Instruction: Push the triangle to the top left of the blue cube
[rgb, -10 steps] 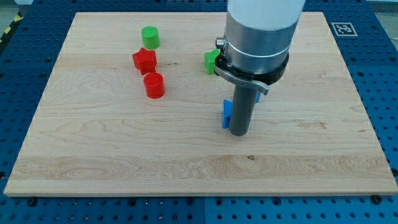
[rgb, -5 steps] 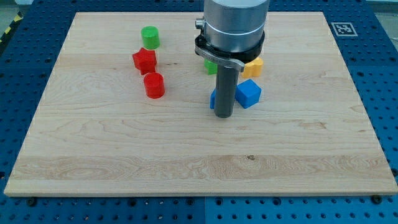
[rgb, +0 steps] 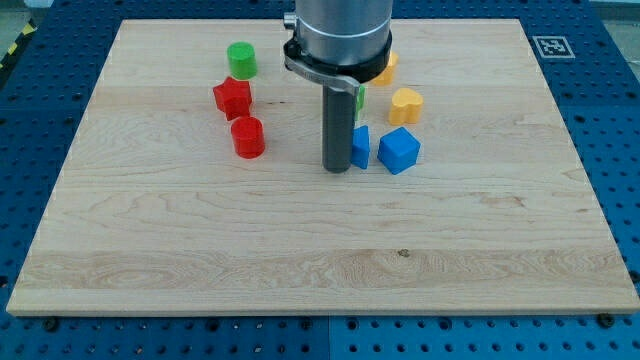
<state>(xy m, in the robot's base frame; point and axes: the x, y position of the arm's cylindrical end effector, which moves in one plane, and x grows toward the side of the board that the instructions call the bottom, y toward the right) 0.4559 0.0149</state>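
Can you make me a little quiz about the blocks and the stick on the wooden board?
1. True or false: my tip is at the view's left of the blue triangle.
2. Which block is nearest the red cylinder? A) red star B) blue cube C) yellow heart
3. Fill in: the block nearest the board's top left is the green ____.

Key: 1 true. 2 A. 3 cylinder.

Grey cylindrical arm housing (rgb: 340, 25), black collar ring, straight dark rod (rgb: 337, 125).
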